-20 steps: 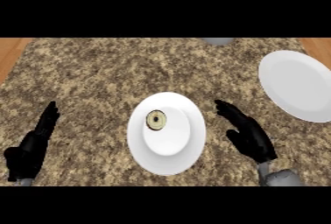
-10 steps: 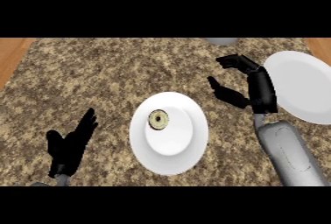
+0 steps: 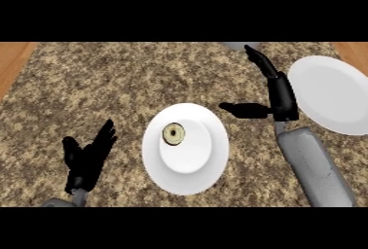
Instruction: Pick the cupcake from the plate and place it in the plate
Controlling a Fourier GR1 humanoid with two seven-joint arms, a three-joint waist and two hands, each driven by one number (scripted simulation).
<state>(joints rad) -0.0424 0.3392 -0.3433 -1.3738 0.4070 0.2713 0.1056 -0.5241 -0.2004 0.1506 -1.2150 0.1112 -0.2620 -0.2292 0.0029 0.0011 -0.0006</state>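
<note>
Cupcake (image 3: 174, 134) — small and round from above, pale yellowish with a dark ring inside. It sits on the near white plate (image 3: 188, 187), up and left of the middle, nothing touching it. Right hand (image 3: 283, 98) lies between this plate and the second white plate (image 3: 334, 97) — fingers straight, thumb out sideways, holding nothing. Left hand (image 3: 87, 163) at lower left, open, fingers up, resting over the speckled brown counter (image 3: 101, 87).

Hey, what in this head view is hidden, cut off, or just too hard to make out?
Head view:
1. The grey thing at the upper edge is mostly cut off and cannot be identified.
2. The far plate runs past the view's right edge, and the right hand overlaps its left rim.
3. The cupcake is seen from above, so its sides are hidden.
</note>
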